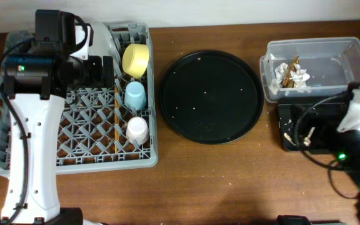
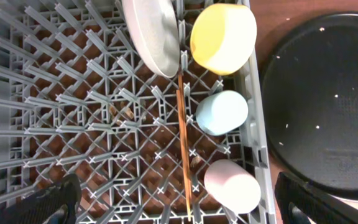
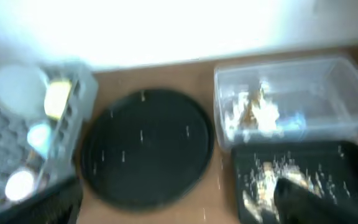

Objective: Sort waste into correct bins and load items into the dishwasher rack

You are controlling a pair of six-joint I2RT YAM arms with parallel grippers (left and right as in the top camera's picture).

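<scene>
Sorting looks nearly done: plate (image 2: 151, 34), yellow bowl (image 2: 222, 37), light blue cup (image 2: 222, 112), pink-white cup (image 2: 232, 185) and chopsticks (image 2: 183, 137) sit in the dishwasher rack (image 1: 105, 161). Well right of it, tissue (image 1: 300, 75) and wrapper (image 1: 285, 70) lie in the clear tub (image 1: 355, 47), scraps (image 1: 289, 135) in the black tray (image 1: 286, 112). Left hand (image 2: 179, 211) and right hand (image 3: 179, 208) gape wide, empty.

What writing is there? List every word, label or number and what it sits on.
None readable. The rack, yellow bowl, blue cup, pink cup, clear tub and black tray show no print; the right wrist view is too blurred to tell.
</scene>
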